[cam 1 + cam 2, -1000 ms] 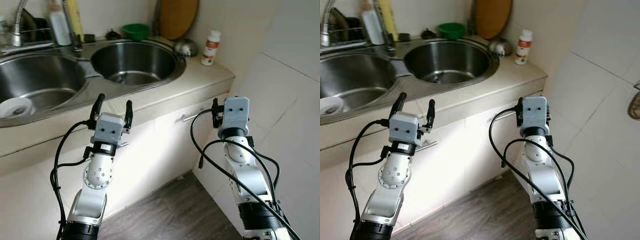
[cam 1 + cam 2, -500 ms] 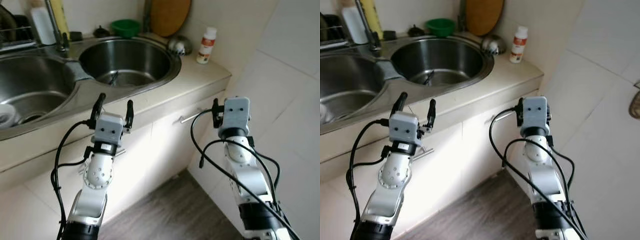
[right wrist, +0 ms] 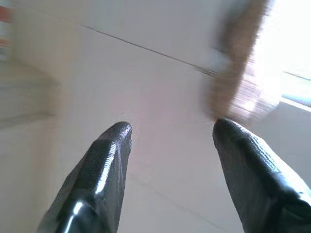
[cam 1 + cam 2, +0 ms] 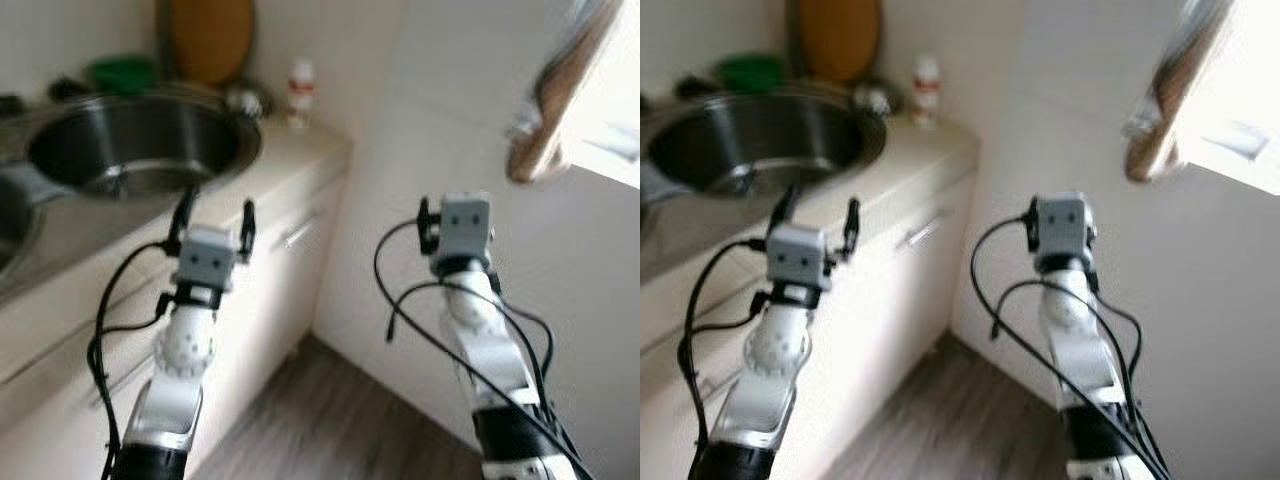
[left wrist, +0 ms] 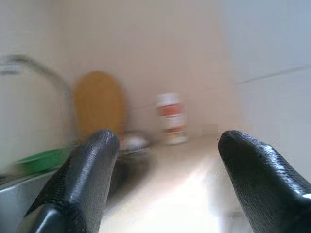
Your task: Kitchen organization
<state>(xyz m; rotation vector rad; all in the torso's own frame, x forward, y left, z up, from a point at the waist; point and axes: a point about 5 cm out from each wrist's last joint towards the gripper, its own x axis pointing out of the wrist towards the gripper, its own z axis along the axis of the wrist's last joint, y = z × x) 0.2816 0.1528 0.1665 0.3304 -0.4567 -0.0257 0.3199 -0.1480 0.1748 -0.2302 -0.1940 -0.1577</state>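
The views are blurred by motion. A round steel sink [image 4: 130,140] is set into a beige counter [image 4: 290,160] on my left. At the back stand a wooden cutting board [image 4: 205,40], a green bowl [image 4: 120,72], a small metal lid [image 4: 243,98] and a white bottle with a red label [image 4: 298,95]. My left gripper [image 4: 217,200] is held up in front of the counter edge, open and empty, pointing toward the bottle [image 5: 170,119]. My right gripper [image 3: 170,131] is raised at the same height, open and empty, facing the white tiled wall.
White cabinet doors with a bar handle [image 4: 297,230] run under the counter. A tiled wall [image 4: 440,90] meets the counter's right end. A brown cloth [image 4: 550,100] hangs beside a bright window at the upper right. Dark wood floor [image 4: 330,420] lies below.
The whole picture has swung to the right: the sink and counter slid left, and the wall and window came in. Both arms keep the same raised pose, with both grippers open as before.
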